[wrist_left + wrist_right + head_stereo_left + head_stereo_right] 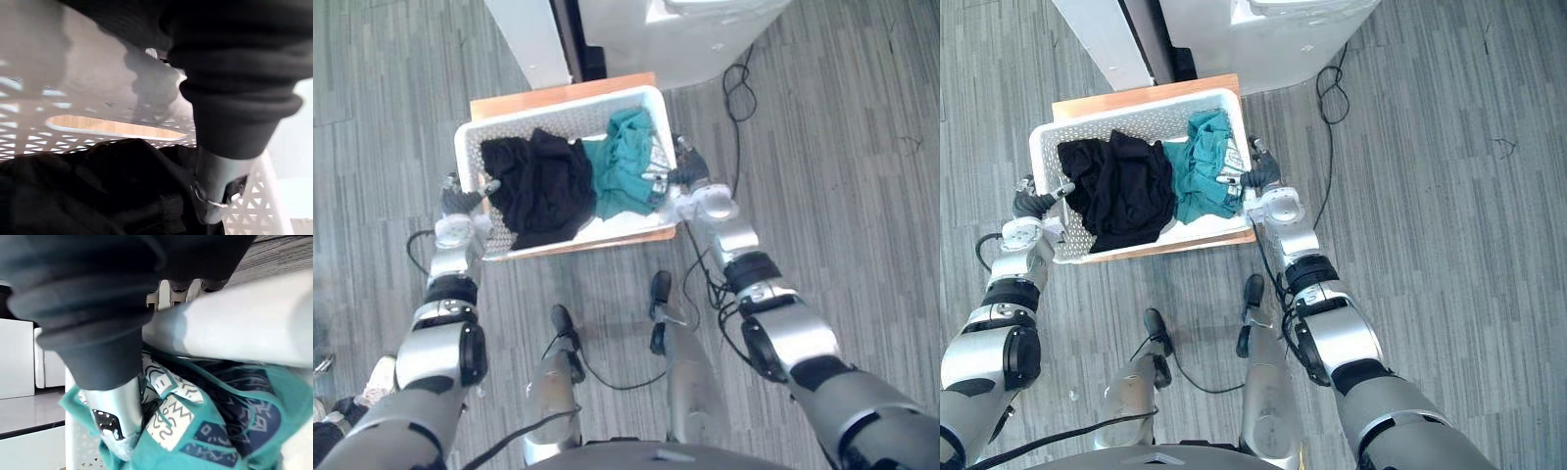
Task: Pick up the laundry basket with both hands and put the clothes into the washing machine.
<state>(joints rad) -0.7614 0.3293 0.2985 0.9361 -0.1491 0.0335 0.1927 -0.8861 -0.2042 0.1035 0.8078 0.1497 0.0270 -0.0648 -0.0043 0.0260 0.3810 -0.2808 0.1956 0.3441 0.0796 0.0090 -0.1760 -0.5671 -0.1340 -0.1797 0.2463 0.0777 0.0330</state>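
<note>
Grey wood-plank floor (862, 147) runs all round, and a white washing machine (705, 39) stands at twelve o'clock from the work. Between it and the robot a low wooden desk (558, 95) carries the laundry basket (558, 110), which rests flat on the desk and is not yet lifted.

The left hand (460, 201) clamps the basket's short side at nine o'clock. Its thumb (220, 181) hooks down inside the wall, and the fingers lie on the outer face. The right hand (690, 171) does the same at three o'clock, with its thumb (120, 416) pressed among the cloth and its fingertips (171, 291) over the far side of the rim.

The basket is thin white plastic, rectangular, with a lattice of small holes and a smooth rolled rim. It looks springy and slick. A black garment (538, 186), soft and heavily crumpled, fills the nine o'clock half. A teal garment (622, 162) with a patterned patch is bunched at three o'clock, right against the right hand.

If one arm rises faster than the other, I'd expect the basket to tilt and the loose pile to slide out. The smooth rim could slip through a shallow pinch. The right thumb may also trap teal cloth and drag it over the edge.
</note>
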